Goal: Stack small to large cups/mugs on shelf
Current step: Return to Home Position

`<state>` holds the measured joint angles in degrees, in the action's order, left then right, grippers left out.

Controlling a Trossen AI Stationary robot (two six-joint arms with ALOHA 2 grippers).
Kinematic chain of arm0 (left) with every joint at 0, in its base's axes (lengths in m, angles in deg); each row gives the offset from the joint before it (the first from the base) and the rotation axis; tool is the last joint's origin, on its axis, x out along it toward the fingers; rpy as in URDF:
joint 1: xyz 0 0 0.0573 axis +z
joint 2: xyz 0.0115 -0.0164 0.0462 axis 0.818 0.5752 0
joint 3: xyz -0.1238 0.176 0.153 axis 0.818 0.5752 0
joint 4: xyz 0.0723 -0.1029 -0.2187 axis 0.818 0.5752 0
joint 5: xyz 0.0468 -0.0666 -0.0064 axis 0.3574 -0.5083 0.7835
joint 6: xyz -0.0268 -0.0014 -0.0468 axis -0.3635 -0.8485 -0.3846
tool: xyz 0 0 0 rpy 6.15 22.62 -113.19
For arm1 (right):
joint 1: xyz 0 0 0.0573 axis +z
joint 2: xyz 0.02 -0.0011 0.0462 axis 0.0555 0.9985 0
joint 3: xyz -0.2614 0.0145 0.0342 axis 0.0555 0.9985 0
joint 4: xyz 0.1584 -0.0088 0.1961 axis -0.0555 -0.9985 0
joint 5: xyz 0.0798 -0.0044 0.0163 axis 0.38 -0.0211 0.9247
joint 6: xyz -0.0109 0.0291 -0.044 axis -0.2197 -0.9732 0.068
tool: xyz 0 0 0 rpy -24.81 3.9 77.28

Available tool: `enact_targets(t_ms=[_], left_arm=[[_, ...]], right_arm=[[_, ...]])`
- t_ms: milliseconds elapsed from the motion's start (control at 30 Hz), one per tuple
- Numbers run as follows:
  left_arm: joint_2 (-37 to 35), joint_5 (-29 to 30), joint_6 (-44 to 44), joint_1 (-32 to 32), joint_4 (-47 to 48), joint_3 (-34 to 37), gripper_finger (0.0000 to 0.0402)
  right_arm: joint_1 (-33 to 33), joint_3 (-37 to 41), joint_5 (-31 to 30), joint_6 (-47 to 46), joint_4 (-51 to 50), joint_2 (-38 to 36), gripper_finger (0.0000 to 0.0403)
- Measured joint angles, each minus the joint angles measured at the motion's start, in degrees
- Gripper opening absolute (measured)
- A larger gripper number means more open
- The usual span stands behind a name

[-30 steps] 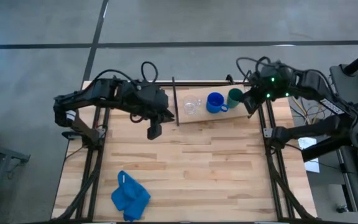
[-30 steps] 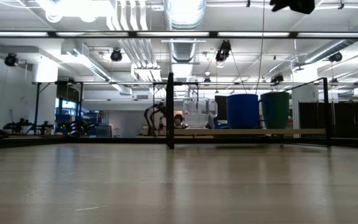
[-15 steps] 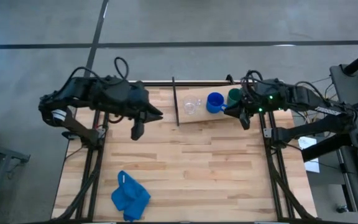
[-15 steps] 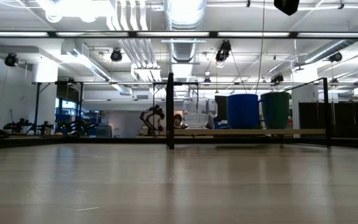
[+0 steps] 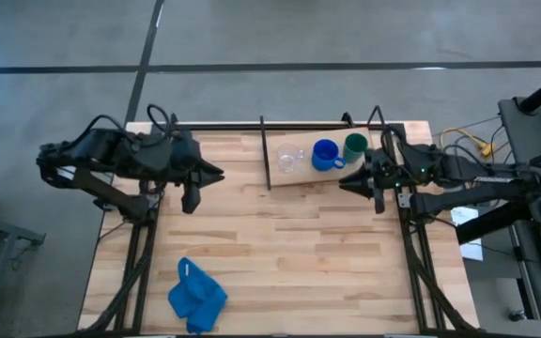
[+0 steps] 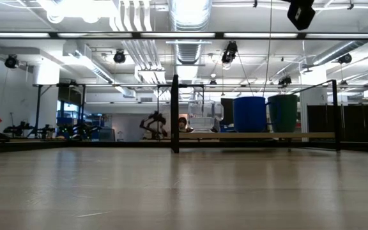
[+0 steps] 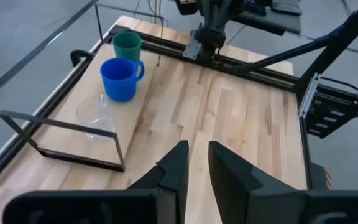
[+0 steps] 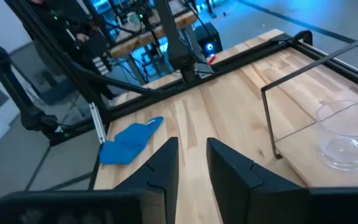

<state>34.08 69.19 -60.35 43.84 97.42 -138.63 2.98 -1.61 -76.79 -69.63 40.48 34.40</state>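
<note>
Three cups stand on their bases in a row on the pale shelf board (image 5: pixel 310 178) (image 6: pixel 267 135) near the table's far edge: the clear glass cup (image 5: pixel 289 160) (image 7: pixel 98 115) (image 8: pixel 347 140), the blue mug (image 5: pixel 325 155) (image 7: pixel 120 78) and the green cup (image 5: pixel 355 145) (image 7: pixel 127 45). None sits inside another. My left gripper (image 5: pixel 216 175) (image 7: pixel 199 162) hovers left of the shelf and holds nothing. My right gripper (image 5: pixel 344 181) (image 8: pixel 192 155) hovers just on the near side of the blue mug and green cup, also holding nothing. On both, only a narrow slit shows between the fingers.
A black rod frame (image 5: pixel 264 150) (image 6: pixel 175 115) stands upright at the shelf's left end, beside the glass cup. A crumpled blue cloth (image 5: pixel 195 296) (image 8: pixel 129 142) lies near the table's near left corner. Bare planks stretch between the shelf and the cloth.
My left gripper has drawn back from the shelf's rod frame toward the table's left edge. My right gripper has pulled away from above the green cup toward the near edge and sunk lower. The three cups have stayed where they were.
</note>
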Motion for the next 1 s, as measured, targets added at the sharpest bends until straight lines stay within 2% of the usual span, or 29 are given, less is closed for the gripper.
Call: enact_targets(t_ms=[233,367,500,733,1000], left_arm=[[-8.88,0.17,0.01,0.02,-14.82,17.25,0.0047],[-13.86,0.16,-2.56,0.01,-19.15,25.68,0.0048],[-18.67,0.18,-4.43,0.02,-22.4,32.73,0.0048],[-25.14,0.24,-3.73,0.04,-34.46,43.11,0.0048],[-31.24,0.24,-4.41,0.04,-41.26,53.4,0.0048]], right_arm=[[-0.02,10.51,0.0,-0.39,11.28,-5.32,0.0077],[-0.02,14.7,0.02,-2.27,14.13,-8.35,0.0077],[-0.02,17.07,0.06,-4.78,13.88,-11.31,0.0077],[-0.02,19.73,0.04,-3.79,14.77,-15.58,0.0077],[-0.02,20.93,0.05,-2.94,15.49,-18.25,0.0077]])
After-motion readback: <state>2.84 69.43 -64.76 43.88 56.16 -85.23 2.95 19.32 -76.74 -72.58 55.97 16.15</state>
